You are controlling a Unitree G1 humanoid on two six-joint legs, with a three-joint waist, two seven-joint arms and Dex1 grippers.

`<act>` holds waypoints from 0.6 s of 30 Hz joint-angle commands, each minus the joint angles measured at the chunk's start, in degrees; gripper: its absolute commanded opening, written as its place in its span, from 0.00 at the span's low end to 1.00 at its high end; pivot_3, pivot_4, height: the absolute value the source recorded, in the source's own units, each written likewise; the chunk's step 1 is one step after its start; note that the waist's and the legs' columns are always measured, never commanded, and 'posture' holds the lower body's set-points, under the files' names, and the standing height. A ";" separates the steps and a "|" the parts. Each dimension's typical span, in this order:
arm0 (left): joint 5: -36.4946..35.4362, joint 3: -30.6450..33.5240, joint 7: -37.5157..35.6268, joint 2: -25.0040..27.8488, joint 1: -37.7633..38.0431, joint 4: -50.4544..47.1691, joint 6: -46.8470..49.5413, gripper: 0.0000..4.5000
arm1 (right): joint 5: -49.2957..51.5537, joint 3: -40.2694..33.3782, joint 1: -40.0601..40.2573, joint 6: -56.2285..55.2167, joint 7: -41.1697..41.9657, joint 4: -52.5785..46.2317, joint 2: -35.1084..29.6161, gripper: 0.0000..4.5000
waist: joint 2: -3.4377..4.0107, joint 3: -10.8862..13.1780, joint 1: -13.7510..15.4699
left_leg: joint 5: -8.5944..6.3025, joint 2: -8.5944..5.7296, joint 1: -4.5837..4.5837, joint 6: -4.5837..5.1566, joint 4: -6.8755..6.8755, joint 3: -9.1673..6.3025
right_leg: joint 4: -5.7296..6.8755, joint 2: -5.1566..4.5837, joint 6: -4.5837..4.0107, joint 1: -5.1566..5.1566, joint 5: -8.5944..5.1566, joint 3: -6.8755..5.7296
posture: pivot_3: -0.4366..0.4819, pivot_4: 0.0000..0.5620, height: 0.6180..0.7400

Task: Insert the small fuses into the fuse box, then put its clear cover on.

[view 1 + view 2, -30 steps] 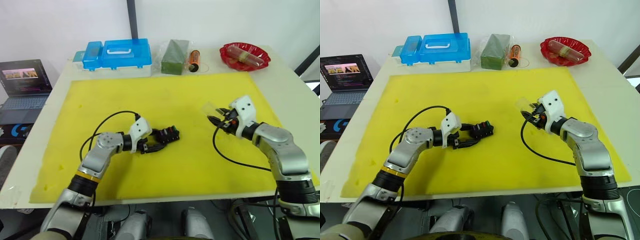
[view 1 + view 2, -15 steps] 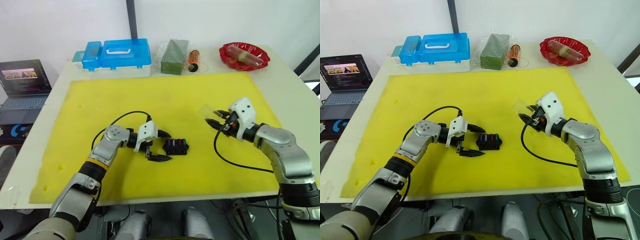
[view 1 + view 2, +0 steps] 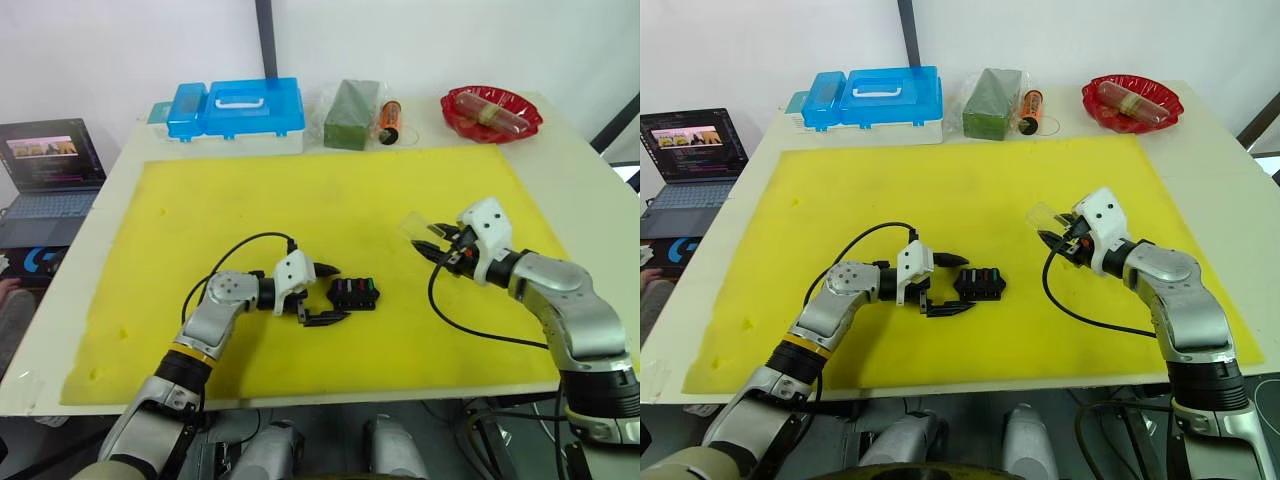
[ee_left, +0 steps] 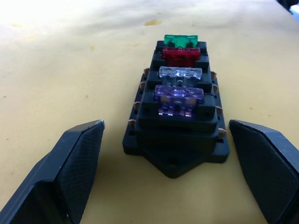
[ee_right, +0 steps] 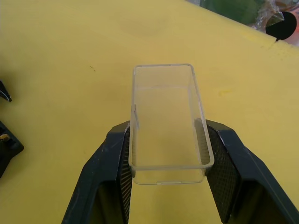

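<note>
Table [image 3: 560, 150] — white, under yellow mat [image 3: 330, 200] — beside laptop [image 3: 45, 160].

Glossy transparent plastic clear cover [image 5: 167, 122]; matt black plastic fuse box [image 4: 177, 135].

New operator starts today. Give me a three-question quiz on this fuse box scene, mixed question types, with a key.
1. True or false: all four small fuses sit in the fuse box.
2. What does the right end effector hold? A) the clear cover B) a red fuse C) nothing
3. Fill in: the left end effector is ____, its fingers on either side of the fuse box without touching it.

Key
1. True: green, red, clear and purple stand in a row.
2. A: its fingers clamp the cover's two long sides.
3. Open.
</note>
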 commanded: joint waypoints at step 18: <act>-1.45 -1.25 -6.63 1.45 1.58 1.18 -1.41 0.62 | 9.23 4.14 -4.86 3.36 16.01 -9.37 -7.13 0.40 | 0.01 0.00 -0.28 | 0.00 0.03 0.02 0.00 -0.03 0.01 | -0.02 0.02 0.00 -0.01 0.00 0.00 | 0.48 0.27 1.00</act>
